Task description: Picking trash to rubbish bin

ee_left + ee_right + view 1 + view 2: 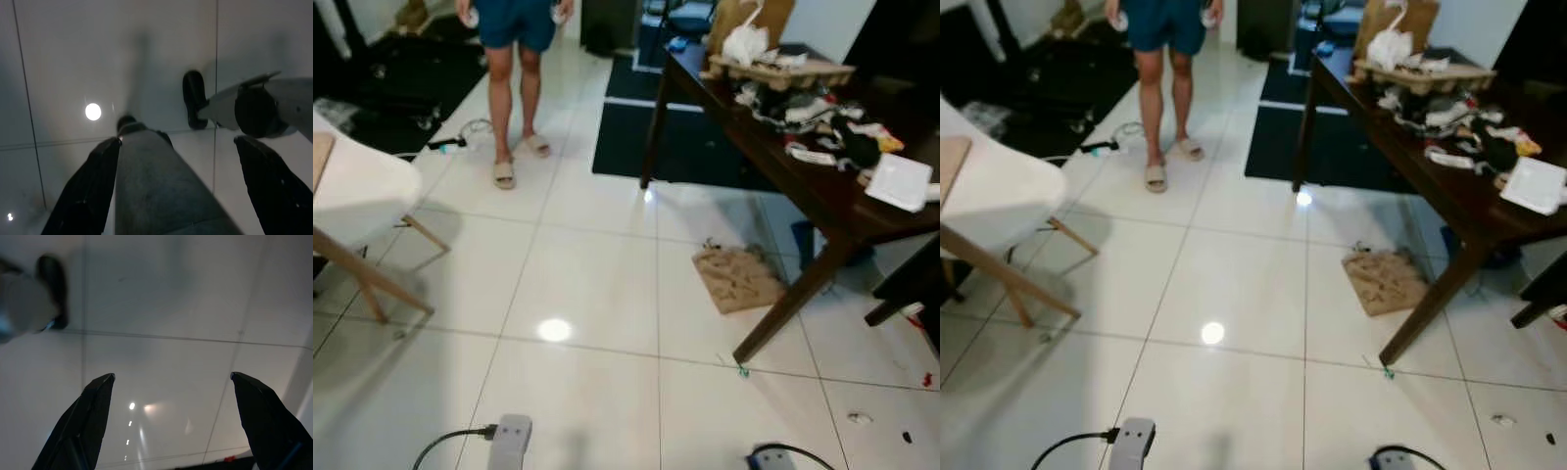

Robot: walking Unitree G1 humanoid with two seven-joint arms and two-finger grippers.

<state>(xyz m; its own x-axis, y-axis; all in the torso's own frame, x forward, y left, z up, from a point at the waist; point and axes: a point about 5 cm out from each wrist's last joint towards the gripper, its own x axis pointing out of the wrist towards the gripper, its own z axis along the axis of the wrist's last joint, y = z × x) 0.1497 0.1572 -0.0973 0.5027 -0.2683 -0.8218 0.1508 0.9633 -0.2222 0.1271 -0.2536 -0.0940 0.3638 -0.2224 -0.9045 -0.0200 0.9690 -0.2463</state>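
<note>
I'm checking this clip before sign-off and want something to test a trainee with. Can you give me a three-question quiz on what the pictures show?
1. True or false: the brown cardboard piece lies on the floor beside the dark wooden table.
2. Where is the person? A) sitting on the white chair; B) standing on the tiles at the far side of the room; C) kneeling under the table.
3. Fill in: the jaws of the right gripper are ____ and hold nothing.

Key: 1 true. 2 B. 3 open; the floor tiles show between its black fingers. The left gripper also points down at the floor, jaws apart.
</note>
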